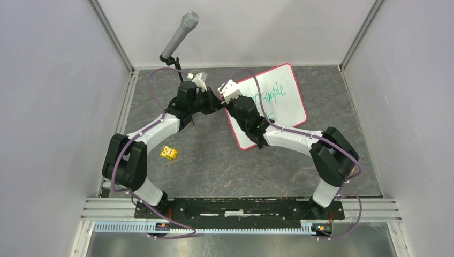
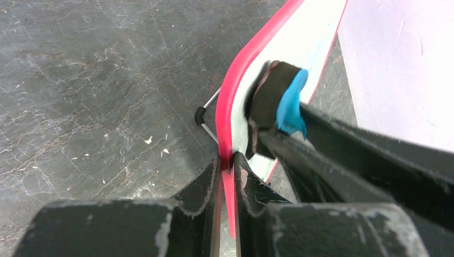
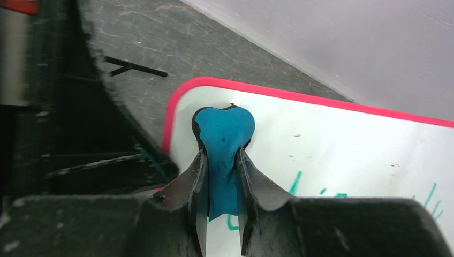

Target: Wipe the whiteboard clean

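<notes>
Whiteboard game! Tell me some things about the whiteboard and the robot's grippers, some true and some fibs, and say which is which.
1. The left gripper pinches the whiteboard by its red edge. True.
2. The right gripper is empty. False: it holds a blue eraser against the board.
3. The green writing is all wiped away. False: green marks show on the board.
4. A yellow cube lies on the table near the left arm. True.
</notes>
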`<move>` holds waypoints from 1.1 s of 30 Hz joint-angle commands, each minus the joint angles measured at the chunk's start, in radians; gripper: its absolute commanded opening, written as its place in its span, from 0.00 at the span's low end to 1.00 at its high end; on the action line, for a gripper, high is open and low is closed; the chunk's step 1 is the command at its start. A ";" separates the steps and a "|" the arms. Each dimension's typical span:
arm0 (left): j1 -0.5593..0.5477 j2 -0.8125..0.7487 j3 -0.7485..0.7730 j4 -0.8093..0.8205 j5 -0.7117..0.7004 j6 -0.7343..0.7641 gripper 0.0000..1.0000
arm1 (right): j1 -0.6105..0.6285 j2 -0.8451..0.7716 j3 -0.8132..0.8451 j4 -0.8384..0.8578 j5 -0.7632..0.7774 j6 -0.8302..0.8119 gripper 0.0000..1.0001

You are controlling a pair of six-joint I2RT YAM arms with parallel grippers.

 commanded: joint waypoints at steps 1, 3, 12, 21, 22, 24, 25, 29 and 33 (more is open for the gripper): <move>-0.012 -0.030 0.031 0.020 -0.015 0.063 0.08 | -0.079 -0.031 -0.044 0.012 0.071 0.046 0.18; -0.012 -0.032 0.032 0.020 -0.011 0.060 0.08 | -0.102 -0.042 -0.068 0.014 0.077 0.048 0.18; -0.012 -0.032 0.035 0.020 0.000 0.052 0.08 | -0.118 -0.040 -0.070 -0.001 0.021 0.044 0.18; -0.015 -0.038 0.037 0.020 0.005 0.049 0.08 | 0.009 -0.002 -0.053 0.062 -0.027 -0.071 0.18; -0.015 -0.038 0.037 0.019 0.005 0.049 0.08 | 0.012 0.003 -0.049 0.062 -0.019 -0.070 0.18; -0.014 -0.041 0.037 0.020 0.004 0.047 0.08 | 0.012 0.002 -0.053 0.069 -0.008 -0.056 0.17; -0.016 -0.041 0.037 0.020 0.004 0.048 0.08 | 0.012 -0.001 -0.059 0.077 0.008 -0.055 0.17; -0.016 -0.045 0.035 0.019 0.004 0.047 0.08 | -0.013 -0.016 -0.092 0.105 0.051 -0.030 0.18; -0.015 -0.044 0.038 0.017 0.004 0.046 0.08 | -0.067 -0.040 -0.139 0.118 0.066 0.019 0.18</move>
